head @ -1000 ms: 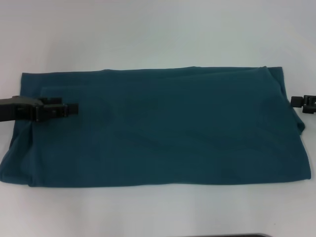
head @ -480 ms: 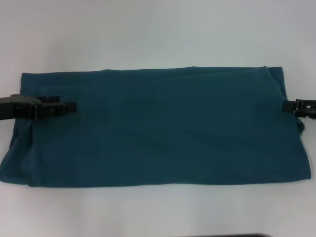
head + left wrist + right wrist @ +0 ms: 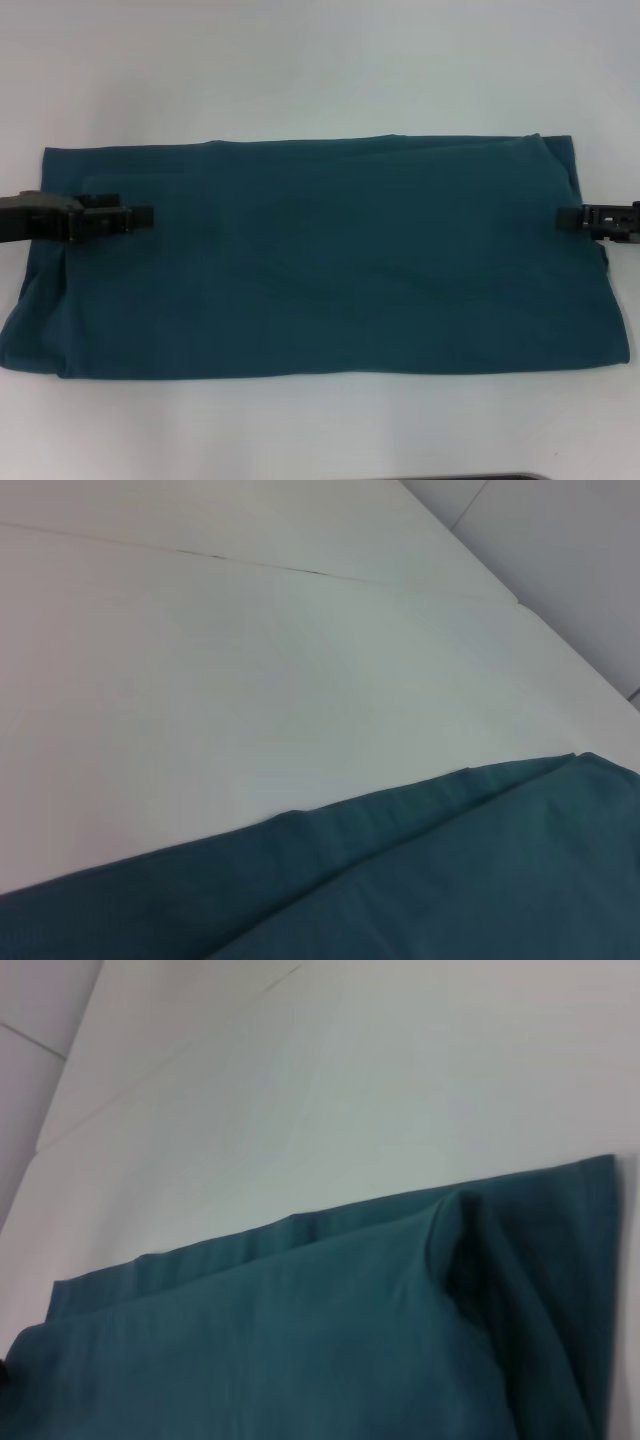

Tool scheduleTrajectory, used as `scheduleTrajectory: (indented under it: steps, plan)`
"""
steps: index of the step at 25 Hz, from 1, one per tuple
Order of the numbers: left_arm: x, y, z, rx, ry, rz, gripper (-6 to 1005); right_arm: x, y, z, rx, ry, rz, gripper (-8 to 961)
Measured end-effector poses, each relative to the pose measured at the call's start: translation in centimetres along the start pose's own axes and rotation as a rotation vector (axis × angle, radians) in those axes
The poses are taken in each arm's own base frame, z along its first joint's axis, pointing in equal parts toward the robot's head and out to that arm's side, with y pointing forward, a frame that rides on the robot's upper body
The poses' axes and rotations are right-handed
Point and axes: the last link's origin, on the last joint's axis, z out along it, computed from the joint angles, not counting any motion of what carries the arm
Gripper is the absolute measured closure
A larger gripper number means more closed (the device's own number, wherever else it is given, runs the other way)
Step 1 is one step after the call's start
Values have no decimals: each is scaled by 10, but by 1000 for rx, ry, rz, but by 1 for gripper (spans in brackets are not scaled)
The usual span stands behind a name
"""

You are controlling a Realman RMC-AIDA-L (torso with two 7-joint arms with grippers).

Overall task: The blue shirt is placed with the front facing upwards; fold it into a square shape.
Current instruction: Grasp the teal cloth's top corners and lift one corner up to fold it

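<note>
Over shirt's left end: left gripper (image 3: 135,218), fingers apart, flat on cloth | right edge: right gripper (image 3: 568,216), grip unclear | shirt (image 3: 320,260) folded into long band on table (image 3: 320,70), bare margin all round.

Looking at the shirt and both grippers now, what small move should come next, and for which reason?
Probably the right gripper should ease a little further over the right edge of the blue shirt and grip it. The shirt lies as a long flat rectangle, not yet a square; the left gripper is already over the left end, while the right one only reaches the edge.
</note>
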Motion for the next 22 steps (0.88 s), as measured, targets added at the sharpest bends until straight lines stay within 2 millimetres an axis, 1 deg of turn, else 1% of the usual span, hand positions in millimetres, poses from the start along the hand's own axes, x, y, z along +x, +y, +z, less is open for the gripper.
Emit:
scheduleTrajectory:
  steps: [13,17,22]
  plan:
    - [1,-1,-1,3,2,2,275,-3,21,7,-109,46,-34,162]
    - [2,-1,-1,3,2,3,275,-3,22,7,-120,49,-34,162]
    - [3,-2,0,9,4,6,274,2,17,9,-98,57,-13,161]
